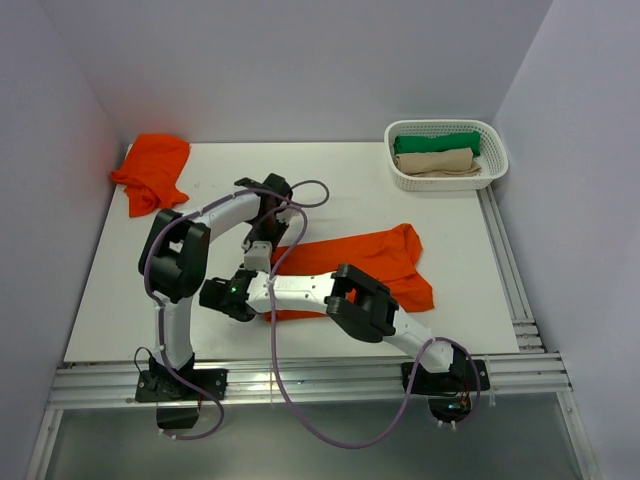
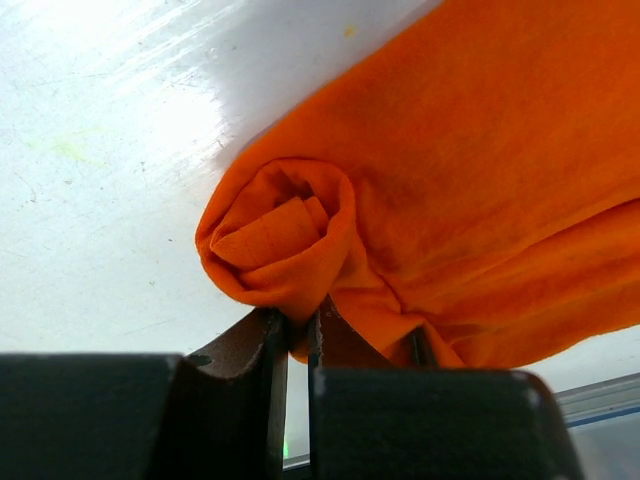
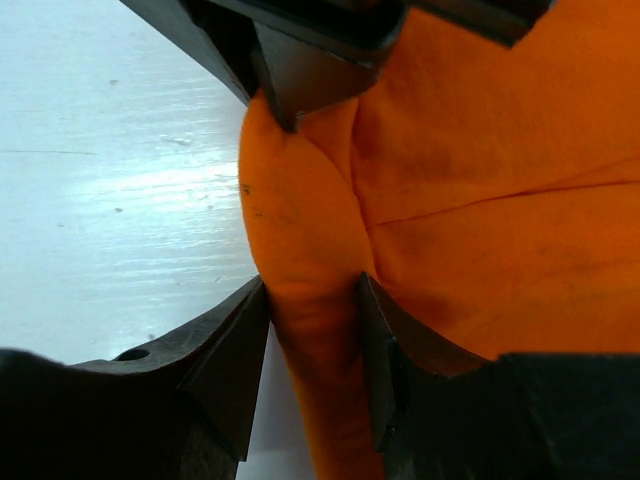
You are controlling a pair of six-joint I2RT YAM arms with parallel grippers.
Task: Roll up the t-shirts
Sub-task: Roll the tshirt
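The t-shirt (image 1: 370, 262) under work lies spread on the white table (image 1: 330, 185), its long axis running from the two claws out toward the table's right side, sleeves at the far end from them. Its near end is curled into a tight roll (image 2: 285, 235), spiral mouth facing the left wrist camera.

Left gripper (image 2: 297, 335): clenched on a fold of orange cloth just below the roll, fingers nearly closed with fabric between.

Right gripper (image 3: 315, 345): fingers straddle a ridge of the same shirt and press its sides; grasping the cloth at the shirt's left edge.

Bare tabletop lies open to the left of both claws.

A second t-shirt (image 1: 152, 170) sits bunched in the far left corner, well apart. A white mesh basket (image 1: 446, 155) holding folded green and tan cloth stands at the far right corner.
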